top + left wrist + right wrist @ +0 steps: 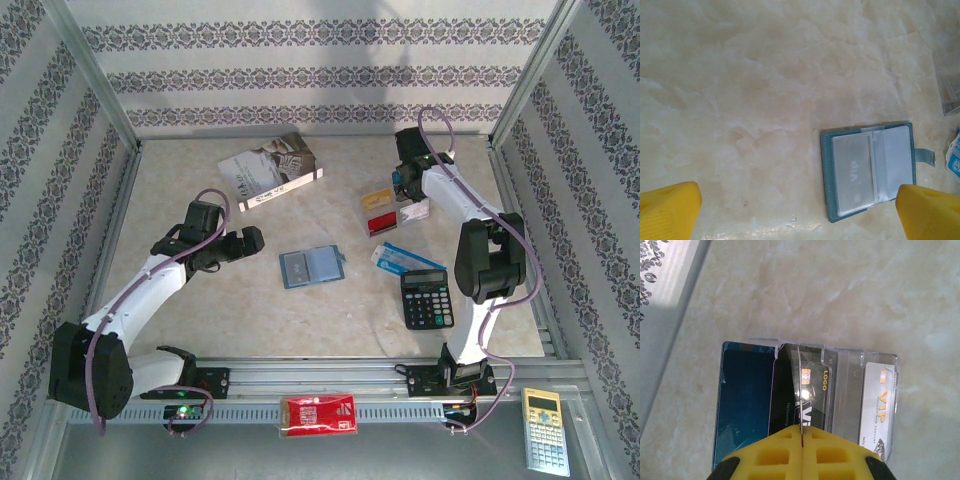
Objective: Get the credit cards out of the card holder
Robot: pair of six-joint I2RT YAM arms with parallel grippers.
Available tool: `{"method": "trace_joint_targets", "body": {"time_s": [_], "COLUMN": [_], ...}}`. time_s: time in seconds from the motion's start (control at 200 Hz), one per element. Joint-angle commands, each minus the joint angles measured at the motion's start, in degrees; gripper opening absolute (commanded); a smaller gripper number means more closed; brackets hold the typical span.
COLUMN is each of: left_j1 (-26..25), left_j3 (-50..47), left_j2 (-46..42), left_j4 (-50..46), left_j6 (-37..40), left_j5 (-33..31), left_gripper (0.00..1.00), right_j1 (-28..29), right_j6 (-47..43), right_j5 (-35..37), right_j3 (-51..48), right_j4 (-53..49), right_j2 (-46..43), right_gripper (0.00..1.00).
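Looking from above, we are seeing the card holder (311,267) lying open near the middle of the table (200,320), away from every edge. The left gripper (256,240) is hovering just beside it, jaws spread wide and holding nothing. The right gripper (404,188) is hanging toward the far right corner over a clear card stand (395,212). From the left wrist, we are seeing a grey VIP card (854,175) sitting in one sleeve of the holder. From the right wrist, we are seeing the fingers pressed together on a thin card (799,390) standing edge-on above the stand.
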Motion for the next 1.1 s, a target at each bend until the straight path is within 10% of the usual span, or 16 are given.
{"method": "trace_joint_targets", "body": {"time_s": [0.0, 1.094], "left_j1": [0.5, 0.5], "left_j3": [-0.6, -0.5], "left_j2": [0.3, 0.9], "left_j4": [0.8, 0.7], "left_j6": [-0.8, -0.5], "left_j5": [0.1, 0.1], "left_gripper": [1.0, 1.0], "right_j1": [0.3, -1.0], "right_j6": [2.0, -1.8], "right_j5": [-0.4, -8.0], "right_j3": [1.9, 4.2], "right_j4": [-1.3, 1.9], "right_j2": [1.6, 3.6], "right_gripper": [0.0, 0.23]}}
